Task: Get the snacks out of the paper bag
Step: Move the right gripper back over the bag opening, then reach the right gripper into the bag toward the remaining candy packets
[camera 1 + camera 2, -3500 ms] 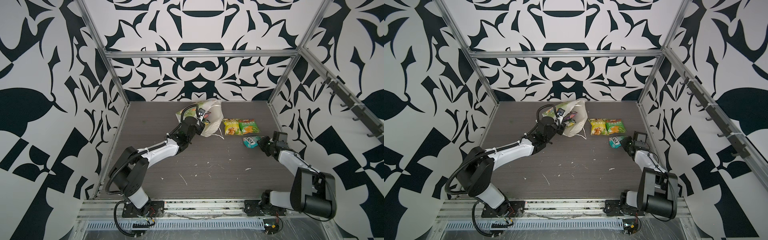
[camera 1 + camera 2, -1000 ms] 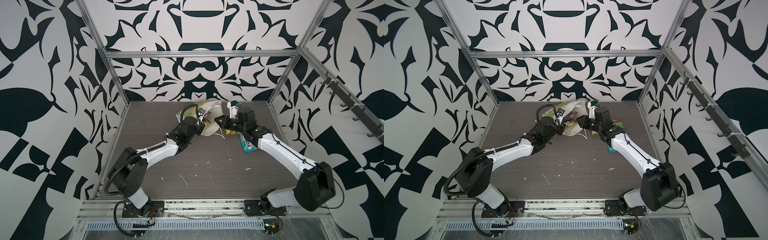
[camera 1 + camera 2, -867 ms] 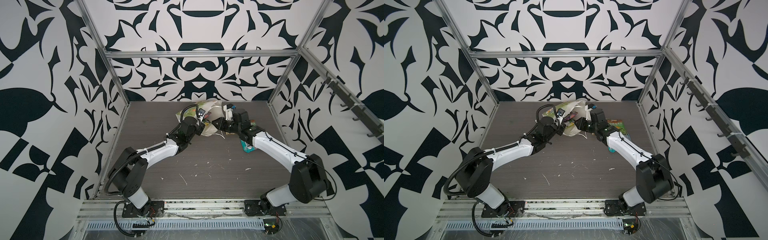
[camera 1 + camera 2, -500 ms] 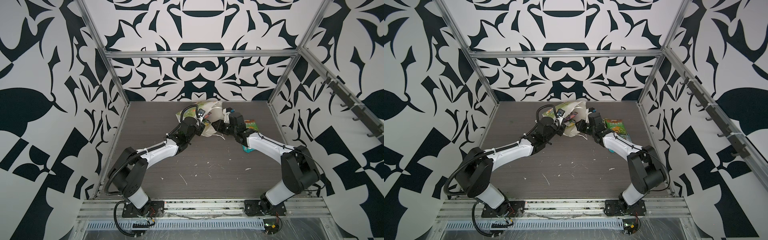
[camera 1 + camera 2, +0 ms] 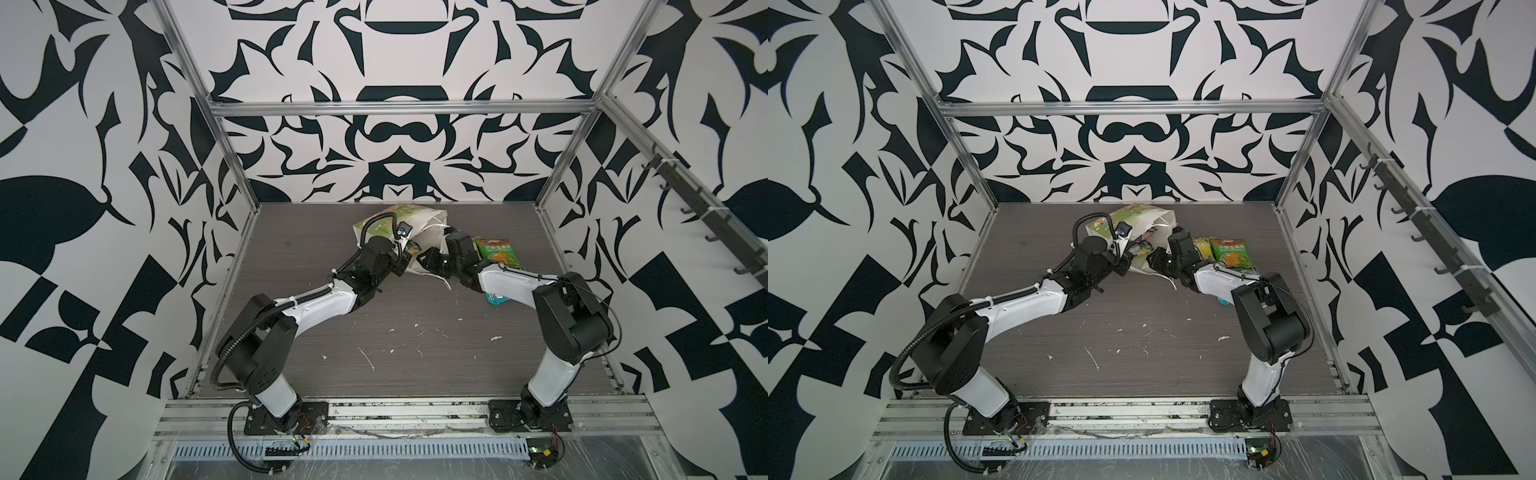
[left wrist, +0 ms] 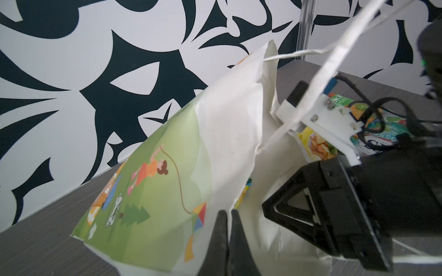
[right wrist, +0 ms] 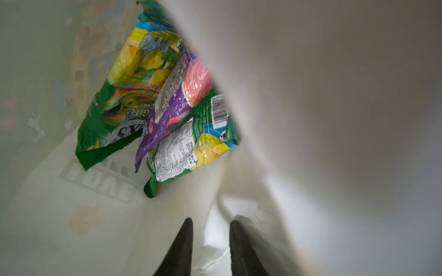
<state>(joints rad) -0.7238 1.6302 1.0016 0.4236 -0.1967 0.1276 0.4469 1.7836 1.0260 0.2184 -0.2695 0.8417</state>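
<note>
The paper bag lies on its side at the back middle of the table. Its mouth faces the right arm. My left gripper is shut on the bag's white rim and holds the mouth up. My right gripper is inside the mouth, open, with only crumpled bag paper between its fingers. Deeper in the bag lie three snacks, apart from the fingertips: a green FOX'S packet, a purple packet and a green packet with a white label.
On the table right of the bag lie a green packet and a yellow packet. A teal packet shows partly under the right forearm. The bag's cord handle hangs across the left wrist view. White scraps dot the table's front half.
My right arm has swung from the table's right side to the bag, and its gripper has gone into the mouth with the fingers spread a little. The left gripper has kept its hold.
</note>
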